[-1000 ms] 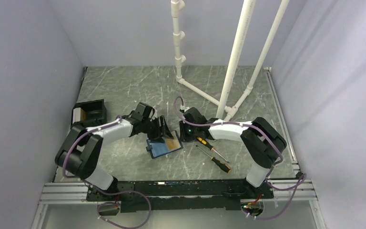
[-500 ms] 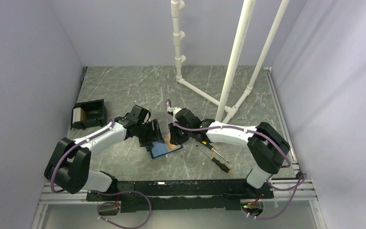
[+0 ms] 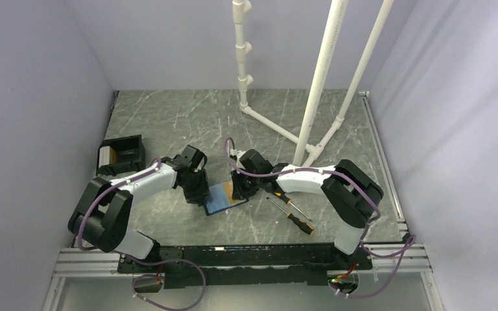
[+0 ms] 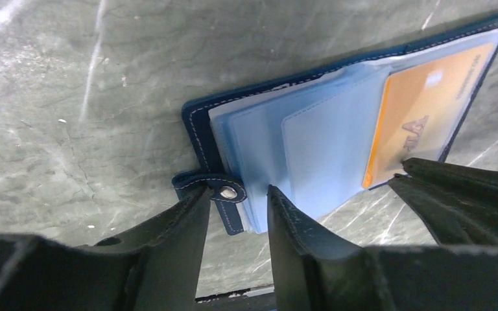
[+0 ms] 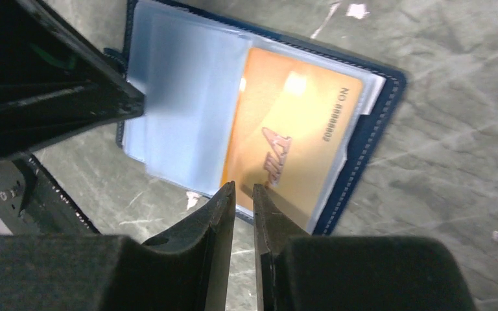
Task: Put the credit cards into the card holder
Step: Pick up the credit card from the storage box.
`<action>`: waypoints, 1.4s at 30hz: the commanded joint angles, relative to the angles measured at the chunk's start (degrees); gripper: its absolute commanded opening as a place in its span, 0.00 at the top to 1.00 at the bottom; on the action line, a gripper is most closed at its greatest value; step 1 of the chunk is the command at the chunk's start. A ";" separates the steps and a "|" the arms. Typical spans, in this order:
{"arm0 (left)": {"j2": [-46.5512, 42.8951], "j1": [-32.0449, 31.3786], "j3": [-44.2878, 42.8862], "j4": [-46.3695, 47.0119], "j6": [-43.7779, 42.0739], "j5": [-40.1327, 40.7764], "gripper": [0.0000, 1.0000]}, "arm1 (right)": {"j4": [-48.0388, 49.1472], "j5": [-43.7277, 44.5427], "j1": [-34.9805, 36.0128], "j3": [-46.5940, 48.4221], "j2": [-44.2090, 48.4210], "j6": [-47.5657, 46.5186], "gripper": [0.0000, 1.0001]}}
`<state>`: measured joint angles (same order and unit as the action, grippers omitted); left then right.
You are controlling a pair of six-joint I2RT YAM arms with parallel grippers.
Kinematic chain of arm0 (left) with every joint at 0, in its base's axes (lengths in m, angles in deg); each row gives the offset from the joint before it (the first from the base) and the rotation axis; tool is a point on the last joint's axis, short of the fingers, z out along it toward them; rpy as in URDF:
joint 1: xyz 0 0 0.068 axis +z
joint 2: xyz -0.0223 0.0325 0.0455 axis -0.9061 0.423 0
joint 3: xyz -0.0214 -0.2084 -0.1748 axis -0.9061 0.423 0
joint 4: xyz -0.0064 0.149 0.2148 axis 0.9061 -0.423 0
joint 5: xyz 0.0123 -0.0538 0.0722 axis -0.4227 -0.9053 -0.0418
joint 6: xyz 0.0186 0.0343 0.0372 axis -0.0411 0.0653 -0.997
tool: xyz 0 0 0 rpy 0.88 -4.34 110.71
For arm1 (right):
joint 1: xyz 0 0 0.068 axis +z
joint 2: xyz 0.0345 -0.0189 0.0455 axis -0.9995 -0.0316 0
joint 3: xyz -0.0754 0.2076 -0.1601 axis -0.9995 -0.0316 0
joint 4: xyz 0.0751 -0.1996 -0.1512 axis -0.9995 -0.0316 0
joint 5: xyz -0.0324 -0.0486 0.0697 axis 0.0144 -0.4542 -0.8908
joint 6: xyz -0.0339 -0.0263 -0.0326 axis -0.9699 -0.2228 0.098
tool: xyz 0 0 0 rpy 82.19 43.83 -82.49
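- One orange-yellow plastic credit card [image 5: 292, 129] should be slid squarely into the navy-blue folding card holder [image 5: 356, 162].
- Left fingers [image 4: 279, 214] are parted — right fingers are nearly closed.

The table [image 3: 168, 123] is viewed from high above and behind the arm bases [image 3: 347, 241], angled down and forward, so the whole scene is taken in. The left wrist view is taken close and low over the holder [image 4: 311, 136], past its own fingers [image 4: 298, 240]. The right wrist view is set just as near, aimed down from the opposite side. The holder and its card [image 5: 292, 129] are shared by all three views.
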<state>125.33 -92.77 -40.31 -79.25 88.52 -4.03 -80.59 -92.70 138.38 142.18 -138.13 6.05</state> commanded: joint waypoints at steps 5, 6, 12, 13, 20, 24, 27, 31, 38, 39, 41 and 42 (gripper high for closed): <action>4.16 -0.13 1.86 -3.52 -1.20 7.10 0.74 | 1.49 3.99 -0.62 -0.73 4.97 -1.64 0.81; 4.14 -0.16 1.76 -3.68 -1.19 7.21 0.76 | 1.41 4.12 -0.62 -0.73 5.33 -1.73 0.81; -4.54 -0.13 2.94 -1.96 -0.69 2.27 0.47 | 2.09 3.47 -0.62 -0.82 5.48 -1.66 0.81; -5.89 -0.10 2.54 -2.40 -0.38 1.88 0.44 | 2.26 3.16 -0.62 -0.86 5.04 -1.54 0.81; -7.77 -0.16 0.30 -1.91 2.49 0.74 0.30 | 2.59 2.69 -0.62 -0.41 2.79 -1.29 0.81; -4.54 -0.16 0.20 -2.44 4.30 3.12 0.23 | 2.58 2.57 -0.62 -0.36 2.59 -1.44 0.81; -1.18 -0.63 0.23 -2.20 5.62 4.61 0.01 | 2.71 2.55 -0.62 -0.47 2.54 -1.48 0.81; 2.59 -2.47 0.13 -1.10 7.31 7.21 0.01 | 2.73 1.98 -0.62 -0.30 1.94 -1.39 0.81; 5.89 -3.50 1.03 -3.01 7.80 10.51 0.26 | 2.72 1.82 -0.62 -0.38 1.53 -1.24 0.81; 6.34 -3.50 1.16 -3.15 7.53 10.80 0.29 | 2.72 1.72 -0.62 -0.38 1.48 -1.22 0.81; 7.53 -3.51 1.54 -2.82 7.09 10.95 0.32 | 2.72 1.71 -0.62 -0.38 1.48 -1.32 0.81; 8.15 -3.58 1.75 -2.56 6.95 10.99 0.32 | 2.72 1.71 -0.62 -0.38 1.56 -1.26 0.81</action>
<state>128.00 -95.54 -42.65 -85.96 94.92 4.36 -80.46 -90.15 137.84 141.57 -136.47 5.18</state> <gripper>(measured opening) 0.685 0.189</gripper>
